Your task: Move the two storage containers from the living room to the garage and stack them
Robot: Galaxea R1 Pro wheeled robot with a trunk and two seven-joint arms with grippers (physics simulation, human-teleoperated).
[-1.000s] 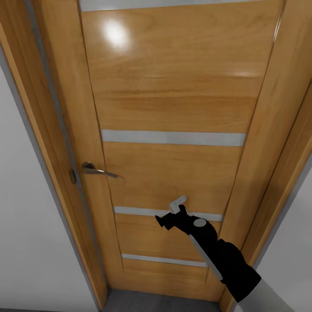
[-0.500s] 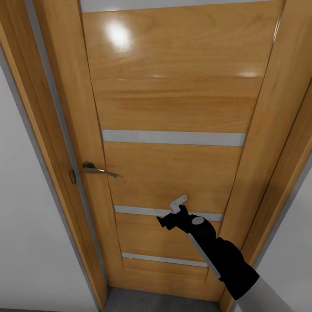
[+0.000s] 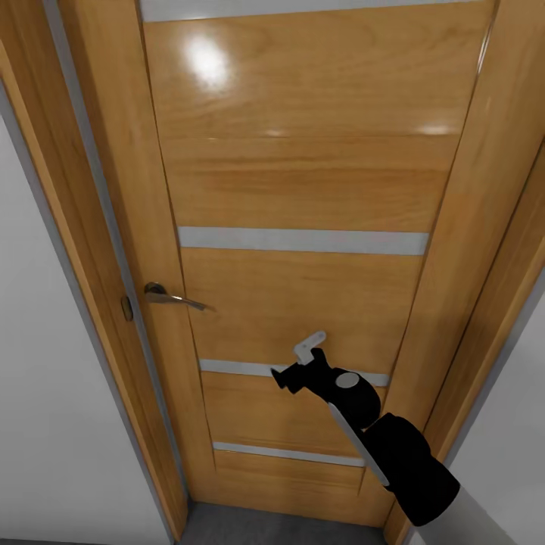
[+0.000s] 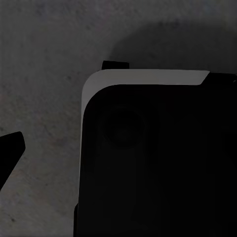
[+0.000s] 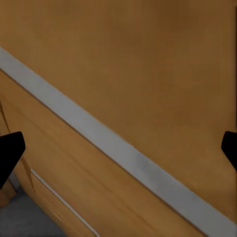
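Right gripper (image 3: 309, 350) is raised close in front of a closed wooden door (image 3: 303, 189), its black fingers at about the third grey inlay strip (image 3: 227, 368); whether they touch the wood cannot be told. From the right wrist, two dark fingertips (image 5: 10, 150) sit at opposite edges with bare door panel between them, so the claw is spread wide and grasps nothing. Left gripper (image 4: 10, 148) shows one dark fingertip over rough dark grey floor (image 4: 44, 59), beside a black, white-edged part of the robot's body (image 4: 158, 163); its state cannot be told. A metal lever handle (image 3: 170, 297) sits at the door's left edge, well apart from the right gripper. Pale grey wall (image 3: 45, 424) flanks the frame
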